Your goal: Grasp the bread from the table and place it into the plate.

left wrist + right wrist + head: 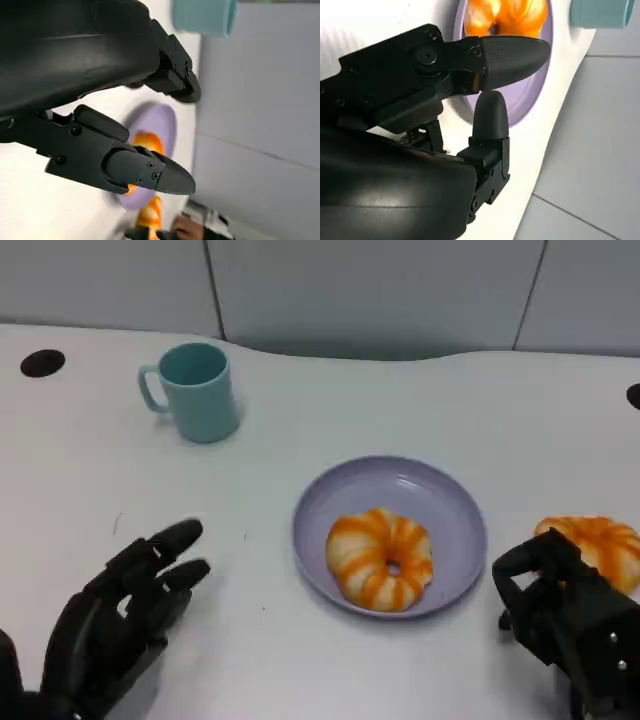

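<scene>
Bread (598,545) lies on the table, touching the right hand (560,605).

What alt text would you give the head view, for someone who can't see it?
A lilac plate mid-table holds an orange-striped ring bread; a second bread lies on the table at its right, beside the right hand. The left hand hovers open, with a teal mug beyond it.

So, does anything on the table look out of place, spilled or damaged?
Nothing is spilled or broken. The cup stands upright, and one bread lies inside the plate. The one thing out of place is a second bread on the bare table right of the plate, just beyond the right hand.
</scene>
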`<state>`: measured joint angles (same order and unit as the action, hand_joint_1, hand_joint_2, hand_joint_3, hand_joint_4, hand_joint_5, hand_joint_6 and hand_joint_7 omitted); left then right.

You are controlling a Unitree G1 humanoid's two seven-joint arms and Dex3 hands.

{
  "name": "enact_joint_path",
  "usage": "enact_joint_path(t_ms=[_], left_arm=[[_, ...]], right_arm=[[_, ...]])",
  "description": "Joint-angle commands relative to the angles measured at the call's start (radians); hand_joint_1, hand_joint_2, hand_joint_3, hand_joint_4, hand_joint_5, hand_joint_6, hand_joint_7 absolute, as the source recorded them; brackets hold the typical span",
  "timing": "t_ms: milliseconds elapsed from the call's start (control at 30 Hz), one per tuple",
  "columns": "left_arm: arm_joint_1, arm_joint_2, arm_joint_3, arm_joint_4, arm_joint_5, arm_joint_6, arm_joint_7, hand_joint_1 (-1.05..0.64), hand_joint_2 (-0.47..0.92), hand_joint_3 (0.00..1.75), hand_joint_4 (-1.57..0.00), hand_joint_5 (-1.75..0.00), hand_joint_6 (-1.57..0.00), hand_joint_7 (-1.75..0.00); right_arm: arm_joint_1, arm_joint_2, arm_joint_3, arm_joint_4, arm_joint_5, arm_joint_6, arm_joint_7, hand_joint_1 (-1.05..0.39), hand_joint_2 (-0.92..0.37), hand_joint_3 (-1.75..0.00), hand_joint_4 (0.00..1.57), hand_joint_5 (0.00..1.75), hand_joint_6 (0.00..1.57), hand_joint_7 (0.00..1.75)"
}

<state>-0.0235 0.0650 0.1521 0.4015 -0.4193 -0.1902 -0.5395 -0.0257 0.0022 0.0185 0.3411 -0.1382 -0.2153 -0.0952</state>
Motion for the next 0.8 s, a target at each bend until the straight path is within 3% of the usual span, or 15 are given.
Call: enact_joint_path(t_ms=[33, 133, 200, 533, 800], left_arm=[[0.027, 0.001, 0.007, -0.049, 0.047, 0.014, 0.077, -0.56, 0.92, 0.05, -0.42, -1.71, -0.4, -1.39], [0.046, -0.016, 0.011, -0.052, 0.067, 0.003, 0.119, -0.47, 0.92, 0.06, -0.56, -1.74, -0.35, -1.66], [0.054, -0.023, 0.009, -0.052, 0.081, -0.009, 0.135, -0.41, 0.92, 0.07, -0.58, -1.75, -0.36, -1.73], [0.077, -0.018, -0.012, -0.067, 0.145, -0.008, 0.158, -0.29, 0.92, 0.2, -0.55, -1.75, -0.38, -1.75], [0.052, -0.004, -0.006, -0.021, 0.156, -0.017, 0.145, -0.29, 0.92, 0.16, -0.58, -1.75, -0.4, -1.75]], right_arm=[[-0.006, -0.014, -0.014, 0.027, 0.017, -0.031, 0.004, -0.22, -0.92, -0.4, 0.63, 1.75, 0.38, 1.69], [-0.001, -0.014, -0.011, 0.011, 0.012, -0.023, 0.002, -0.23, -0.92, -0.41, 0.62, 1.75, 0.37, 1.68], [0.0, -0.013, -0.011, 0.004, 0.012, -0.016, 0.001, -0.24, -0.92, -0.41, 0.63, 1.75, 0.39, 1.7], [0.001, -0.022, -0.007, -0.009, -0.007, -0.004, -0.005, -0.22, -0.92, -0.41, 0.63, 1.75, 0.37, 1.69], [-0.014, -0.027, -0.011, 0.026, -0.008, -0.022, -0.01, -0.22, -0.92, -0.4, 0.65, 1.75, 0.39, 1.67]])
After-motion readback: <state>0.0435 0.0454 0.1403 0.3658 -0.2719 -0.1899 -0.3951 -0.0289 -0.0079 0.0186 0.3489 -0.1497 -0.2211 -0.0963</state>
